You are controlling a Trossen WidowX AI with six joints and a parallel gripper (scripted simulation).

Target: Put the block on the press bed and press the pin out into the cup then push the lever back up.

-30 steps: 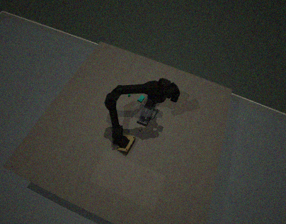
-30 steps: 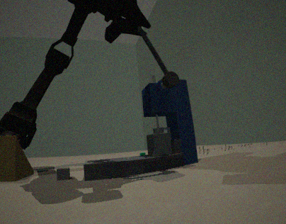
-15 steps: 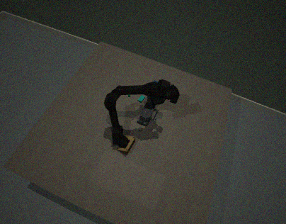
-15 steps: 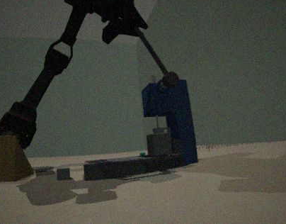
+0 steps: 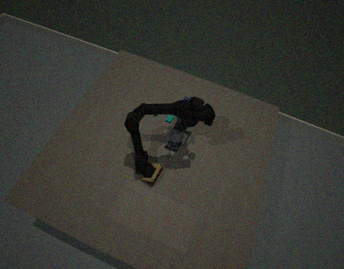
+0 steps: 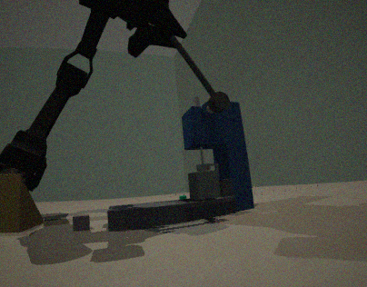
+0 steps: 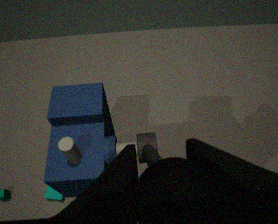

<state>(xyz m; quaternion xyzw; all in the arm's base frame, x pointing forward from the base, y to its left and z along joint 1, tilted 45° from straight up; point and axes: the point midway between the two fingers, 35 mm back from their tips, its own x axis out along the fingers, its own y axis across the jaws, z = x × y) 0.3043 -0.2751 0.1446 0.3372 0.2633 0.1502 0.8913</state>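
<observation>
Exterior view has the gripper (image 6: 161, 41) (image 7: 160, 149) pinching the lever (image 6: 194, 67) high up, likely stiff and best gripped near its end, while the block (image 6: 203, 185) sits beneath the punch (image 6: 202, 155).
</observation>
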